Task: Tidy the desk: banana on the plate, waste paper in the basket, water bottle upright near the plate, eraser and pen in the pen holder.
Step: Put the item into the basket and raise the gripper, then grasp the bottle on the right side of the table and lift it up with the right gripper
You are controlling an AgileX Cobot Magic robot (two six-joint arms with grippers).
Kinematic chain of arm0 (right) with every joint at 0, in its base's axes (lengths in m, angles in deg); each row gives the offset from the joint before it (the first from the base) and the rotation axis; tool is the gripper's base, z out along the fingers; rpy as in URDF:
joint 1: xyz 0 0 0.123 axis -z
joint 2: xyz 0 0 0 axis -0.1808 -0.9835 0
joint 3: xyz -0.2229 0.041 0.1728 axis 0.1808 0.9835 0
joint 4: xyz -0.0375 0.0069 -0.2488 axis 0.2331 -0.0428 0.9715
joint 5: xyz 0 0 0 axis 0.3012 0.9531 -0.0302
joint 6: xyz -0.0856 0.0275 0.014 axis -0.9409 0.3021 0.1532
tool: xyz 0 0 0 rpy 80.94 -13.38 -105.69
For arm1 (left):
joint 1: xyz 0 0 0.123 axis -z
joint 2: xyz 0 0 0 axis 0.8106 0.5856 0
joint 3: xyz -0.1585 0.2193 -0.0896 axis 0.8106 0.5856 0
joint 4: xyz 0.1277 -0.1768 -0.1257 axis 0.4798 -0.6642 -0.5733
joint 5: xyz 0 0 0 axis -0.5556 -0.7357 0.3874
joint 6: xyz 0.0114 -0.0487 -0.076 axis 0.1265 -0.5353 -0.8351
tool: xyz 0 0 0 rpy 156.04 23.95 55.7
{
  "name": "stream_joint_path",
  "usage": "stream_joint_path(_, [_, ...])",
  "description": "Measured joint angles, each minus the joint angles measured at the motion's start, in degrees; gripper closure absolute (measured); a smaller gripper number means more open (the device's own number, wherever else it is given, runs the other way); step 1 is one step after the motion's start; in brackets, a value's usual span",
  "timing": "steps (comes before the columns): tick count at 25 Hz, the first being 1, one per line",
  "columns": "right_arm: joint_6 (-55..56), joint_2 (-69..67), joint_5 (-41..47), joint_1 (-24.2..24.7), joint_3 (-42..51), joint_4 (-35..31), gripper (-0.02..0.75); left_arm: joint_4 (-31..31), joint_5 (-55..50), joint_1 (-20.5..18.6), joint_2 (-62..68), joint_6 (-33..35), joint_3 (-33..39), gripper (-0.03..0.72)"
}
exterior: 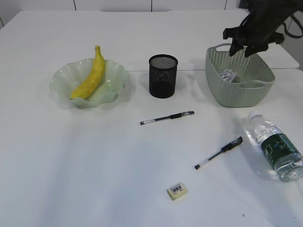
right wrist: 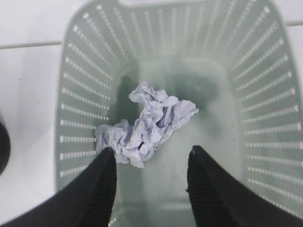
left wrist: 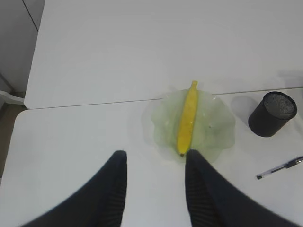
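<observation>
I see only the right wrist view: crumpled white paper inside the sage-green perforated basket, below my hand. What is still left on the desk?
Observer: A clear plastic water bottle with a dark green label lies on its side, near the basket.
Operator: And the things for writing?
Observer: Two black pens and a pale-yellow eraser block lie loose on the white desk; the black mesh pen holder stands left of the basket.
Operator: Is the banana done?
Observer: Yes, the yellow banana lies in the pale-green ruffled plate.
</observation>
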Motion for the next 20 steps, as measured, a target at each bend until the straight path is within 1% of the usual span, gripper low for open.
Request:
stream_joint_path(5, [0.0, 3.45, 3.4, 0.37, -3.02, -0.11, 0.372, 0.0, 0.0, 0.0, 0.22, 0.0, 0.0, 0.402])
stream_joint_path(12, [0.0, 6.55, 9.28, 0.72, -3.28, 0.13, 0.368, -0.85, 0.0, 0.0, 0.22, 0.0, 0.0, 0.402])
stream_joint_path(15, [0.0, 8.4, 10.46, 0.72, -3.28, 0.13, 0.323, -1.84, 0.0, 0.0, 0.22, 0.0, 0.0, 0.402])
stream_joint_path(18, [0.0, 10.49, 12.51, 0.72, -3.28, 0.02, 0.258, -2.19, 0.0, 0.0, 0.22, 0.0, 0.0, 0.402])
stream_joint_path(20, [0.0, 11.75, 13.4, 0.72, -3.28, 0.02, 0.238, -2.19, 0.0, 0.0, 0.22, 0.0, 0.0, 0.402])
